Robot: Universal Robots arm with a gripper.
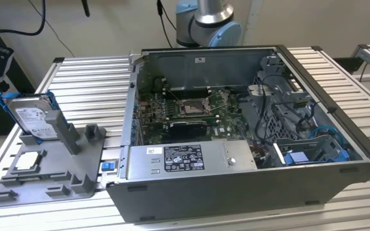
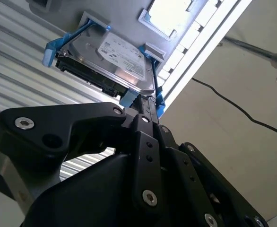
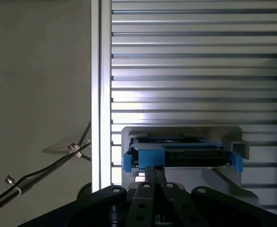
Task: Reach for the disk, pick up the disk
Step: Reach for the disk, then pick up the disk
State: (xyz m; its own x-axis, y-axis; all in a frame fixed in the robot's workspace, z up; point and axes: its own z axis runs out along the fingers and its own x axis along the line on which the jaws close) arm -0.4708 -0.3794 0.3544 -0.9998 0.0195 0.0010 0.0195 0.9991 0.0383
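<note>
- The tool (image 3: pixel 155 169) hangs above the disk (image 3: pixel 181 153). In both wrist views its tips point down at the disk's upper edge, with a gap between that I judge to be open air.
- The tool's fingers (image 2: pixel 145 111) look pressed together, closed on nothing.
- The disk (image 1: pixel 32 117) stands on edge in a slot of the grey fixture (image 1: pixel 44 178). This is at the exterior view's left, on the slatted worktop (image 1: pixel 88 91), beside the open computer case (image 1: pixel 236 187).
- In the first wrist view the disk's upper edge runs crosswise to the line of the fingers.
- The disk (image 2: pixel 112 56) is a silver metal slab with a white label, framed by a bright blue bracket (image 2: pixel 51 52).
</note>
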